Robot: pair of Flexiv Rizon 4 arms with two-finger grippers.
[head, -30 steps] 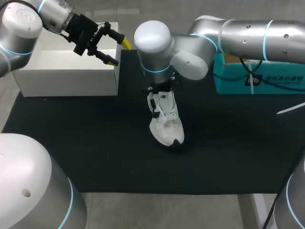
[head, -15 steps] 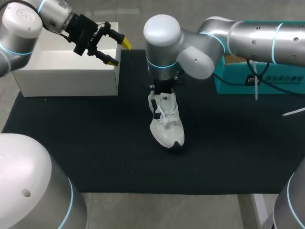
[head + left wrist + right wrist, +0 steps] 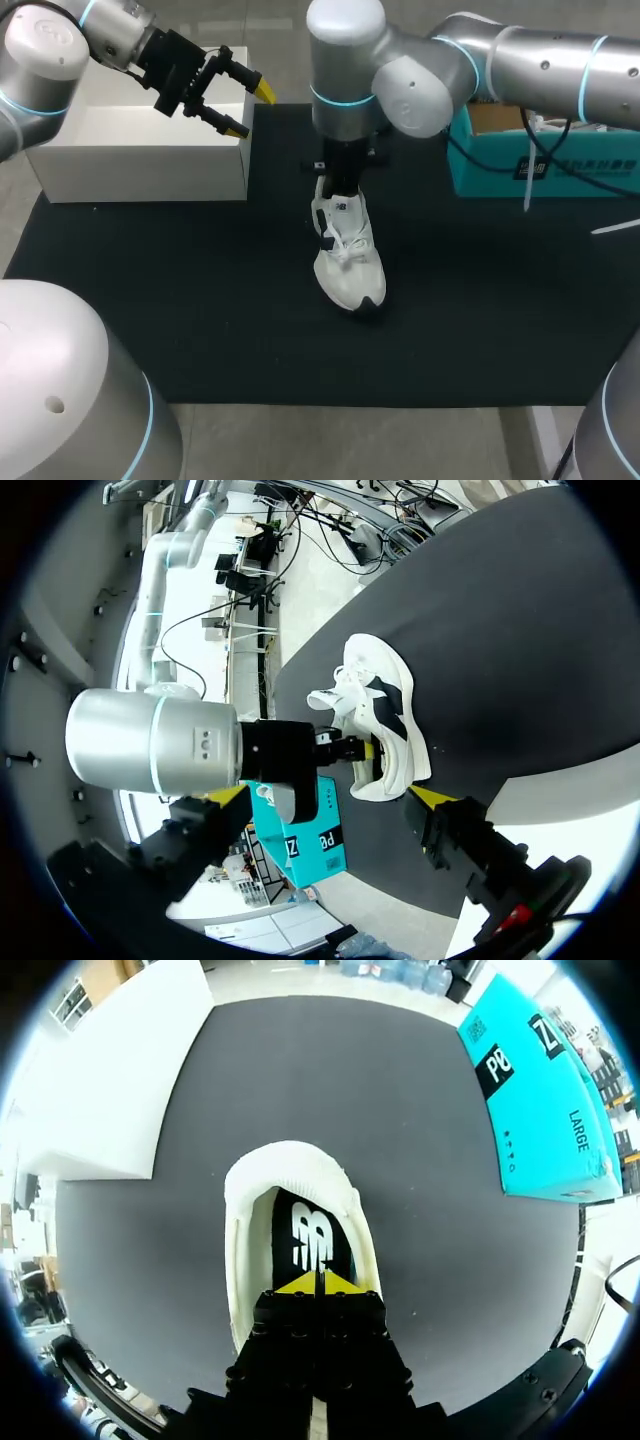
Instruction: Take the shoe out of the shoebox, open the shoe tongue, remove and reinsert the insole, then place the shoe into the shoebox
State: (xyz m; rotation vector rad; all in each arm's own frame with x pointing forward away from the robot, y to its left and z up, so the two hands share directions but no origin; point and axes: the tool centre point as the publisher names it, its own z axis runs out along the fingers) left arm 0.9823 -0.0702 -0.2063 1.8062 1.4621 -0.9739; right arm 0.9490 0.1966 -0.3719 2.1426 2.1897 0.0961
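shoe [image 3: 347, 255]: frame centre, toe toward lower edge.
right gripper [image 3: 319, 1282]: tips together in heel opening, on insole [image 3: 310, 1232]; hold unconfirmed.
left gripper [image 3: 240, 103]: fingers apart, upper left, above white box [image 3: 140, 150].
step: insole reinsertion, likely.
next: right gripper opens.

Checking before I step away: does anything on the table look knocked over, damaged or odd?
Nothing stands out. The white sneaker stands upright on the black mat, with nothing spilled around it.
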